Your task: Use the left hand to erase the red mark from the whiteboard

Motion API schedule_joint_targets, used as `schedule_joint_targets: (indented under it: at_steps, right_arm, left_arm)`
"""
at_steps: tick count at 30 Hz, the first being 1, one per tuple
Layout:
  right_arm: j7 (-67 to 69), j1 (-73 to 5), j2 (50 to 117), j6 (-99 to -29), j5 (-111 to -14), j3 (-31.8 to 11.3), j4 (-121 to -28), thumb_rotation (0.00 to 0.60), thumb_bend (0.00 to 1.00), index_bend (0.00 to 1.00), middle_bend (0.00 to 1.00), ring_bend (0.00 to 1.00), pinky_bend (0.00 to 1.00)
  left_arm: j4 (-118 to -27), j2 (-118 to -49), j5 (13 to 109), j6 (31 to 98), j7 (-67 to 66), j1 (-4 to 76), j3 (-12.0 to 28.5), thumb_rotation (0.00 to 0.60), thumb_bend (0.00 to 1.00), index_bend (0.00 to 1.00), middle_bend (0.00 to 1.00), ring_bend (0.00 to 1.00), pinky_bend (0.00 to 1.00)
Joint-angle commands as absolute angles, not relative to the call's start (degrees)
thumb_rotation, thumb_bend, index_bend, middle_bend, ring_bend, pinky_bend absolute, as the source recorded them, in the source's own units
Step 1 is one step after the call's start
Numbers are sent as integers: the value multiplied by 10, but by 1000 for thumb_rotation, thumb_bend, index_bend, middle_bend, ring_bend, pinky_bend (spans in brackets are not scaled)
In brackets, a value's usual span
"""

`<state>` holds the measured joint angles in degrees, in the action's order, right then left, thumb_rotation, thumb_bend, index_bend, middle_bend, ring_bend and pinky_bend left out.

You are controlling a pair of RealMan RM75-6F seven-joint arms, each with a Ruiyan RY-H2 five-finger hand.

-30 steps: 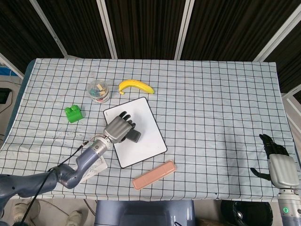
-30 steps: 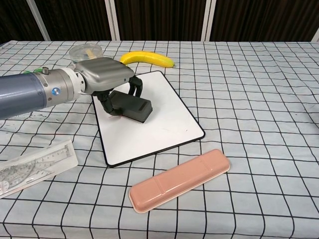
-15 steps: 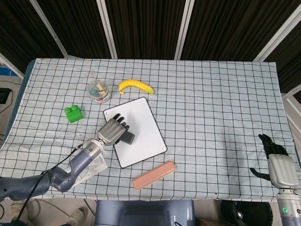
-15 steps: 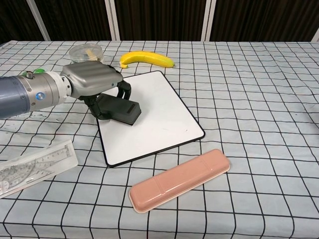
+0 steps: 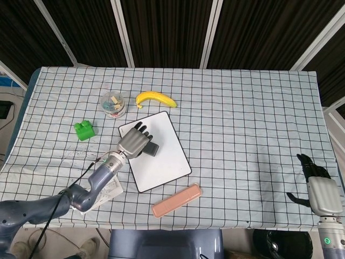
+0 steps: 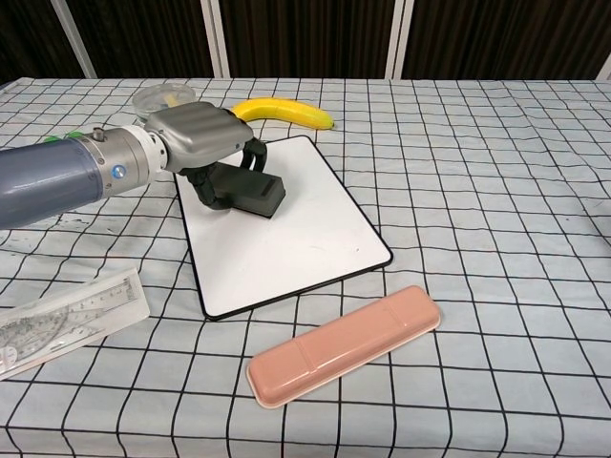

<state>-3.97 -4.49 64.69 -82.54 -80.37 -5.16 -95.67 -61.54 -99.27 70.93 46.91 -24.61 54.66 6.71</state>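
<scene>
- Left hand [image 6: 199, 136] curled over a dark eraser [image 6: 250, 191], gripping it and pressing it flat on the whiteboard [image 6: 286, 239] — fingers wrapped along the eraser's far edge in the chest view.
- Eraser resting on the far-left part of the whiteboard, toward the corner nearest the banana [image 6: 282, 112].
- Whiteboard lying flat on the checked tablecloth [image 6: 477, 191], turned at a slant; surface looking plain white in both views, red mark not discernible.
- Seen from the head camera: left hand [image 5: 133, 143] on the upper left of the whiteboard [image 5: 161, 162], eraser [image 5: 150, 149] poking out to its right.
- Right hand [image 5: 318, 186] raised at the table's right edge, well apart from the whiteboard — dark fingers loosely spread, holding nothing.
- Pink case [image 6: 346, 343] lying just beside the whiteboard's near edge, not touching.
- Clear ruler set [image 6: 67, 320] at the near left, beneath the forearm.
- Green block [image 5: 83, 130] and a round clear container [image 5: 114, 103] left of the whiteboard, apart from it.
</scene>
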Motion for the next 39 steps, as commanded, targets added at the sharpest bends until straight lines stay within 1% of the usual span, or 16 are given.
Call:
schedule_joint_targets:
  at_steps: [1, 5, 8, 14, 17, 20, 27, 30, 36, 39]
  right_arm:
    - [-39, -45, 647, -826, -804, -52, -956, 600, 37, 64, 114, 211, 212]
    - [-38, -44, 646, -826, -805, -51, -956, 600, 38, 64, 114, 211, 212]
    - [-38, -44, 646, -827, -806, -51, -956, 600, 38, 64, 118, 212, 212]
    - [-40, -44, 647, -829, -809, -50, -957, 600, 38, 64, 119, 212, 212]
    - [-42, -44, 648, -829, -808, -51, -958, 600, 38, 64, 119, 212, 212]
    - [-43, -44, 648, -829, -808, -51, -960, 600, 38, 64, 119, 212, 212]
    - [-43, -45, 649, -829, -808, -51, -960, 600, 38, 64, 119, 212, 212]
    - [-41, -44, 648, -832, -811, -51, -959, 600, 38, 64, 119, 212, 212]
    - [-37, -43, 647, -831, -812, -50, -959, 600, 38, 64, 120, 212, 212]
    - [-37, -43, 647, -833, -815, -49, -960, 600, 38, 64, 119, 212, 212]
  left_arm:
    - [-613, -996, 719, 474, -231, 548, 69, 600, 245, 445, 465, 178, 152]
    - [-630, -978, 730, 482, -231, 541, 63, 600, 246, 445, 465, 178, 152]
    - [-656, -950, 737, 494, -240, 532, 58, 600, 245, 443, 464, 178, 152]
    - [-757, -857, 709, 521, -257, 505, 72, 600, 244, 442, 462, 178, 153]
    - [-810, -809, 697, 528, -263, 487, 67, 600, 245, 443, 461, 178, 154]
    - [-870, -749, 712, 537, -239, 457, 42, 600, 245, 441, 459, 178, 155]
    - [-923, -690, 747, 575, -222, 415, 12, 600, 245, 436, 457, 178, 155]
    - [-942, -666, 772, 608, -221, 386, -6, 600, 245, 435, 455, 178, 155]
    - [-932, -657, 789, 666, -211, 330, -31, 600, 245, 434, 453, 178, 156]
    - [-905, -664, 794, 674, -197, 311, -40, 600, 245, 433, 451, 178, 156]
